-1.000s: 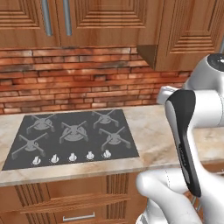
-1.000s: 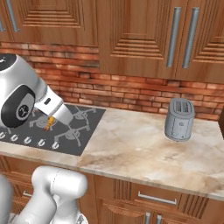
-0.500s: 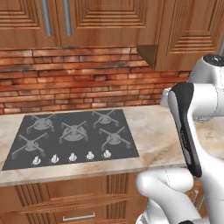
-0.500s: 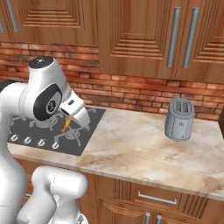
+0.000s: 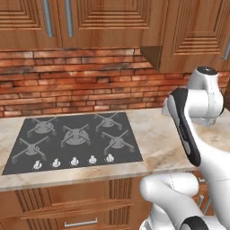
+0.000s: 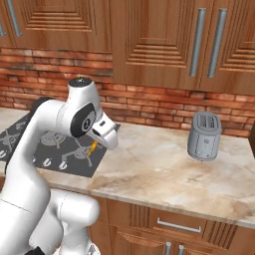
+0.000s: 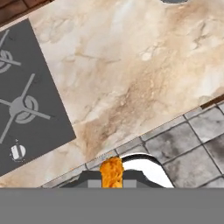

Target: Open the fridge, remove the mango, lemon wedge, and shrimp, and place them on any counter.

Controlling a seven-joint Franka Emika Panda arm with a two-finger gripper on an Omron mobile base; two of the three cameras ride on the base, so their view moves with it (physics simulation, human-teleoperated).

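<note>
A bright-orange curled shrimp (image 6: 92, 147) (image 7: 112, 173) is pinched between my gripper's (image 6: 94, 146) fingers, which are shut on it. In the right base view it hangs just above the right edge of the black cooktop (image 6: 74, 158), beside the beige marbled counter (image 6: 164, 169). The hand view looks down past the shrimp onto the counter (image 7: 131, 65), with the cooktop (image 7: 26, 100) at its left. The fridge, the mango and the lemon wedge are out of view.
A grey toaster (image 6: 204, 135) stands at the back right of the counter. Brown wall cabinets hang above the brick backsplash (image 5: 81, 85). Wooden drawers sit under the worktop. Grey floor tiles (image 7: 192, 140) show beyond the counter's front edge.
The arm has swung to the right across the cooktop with the shrimp in its grip, from over the middle burner to the cooktop's right edge. The toaster has not moved.
</note>
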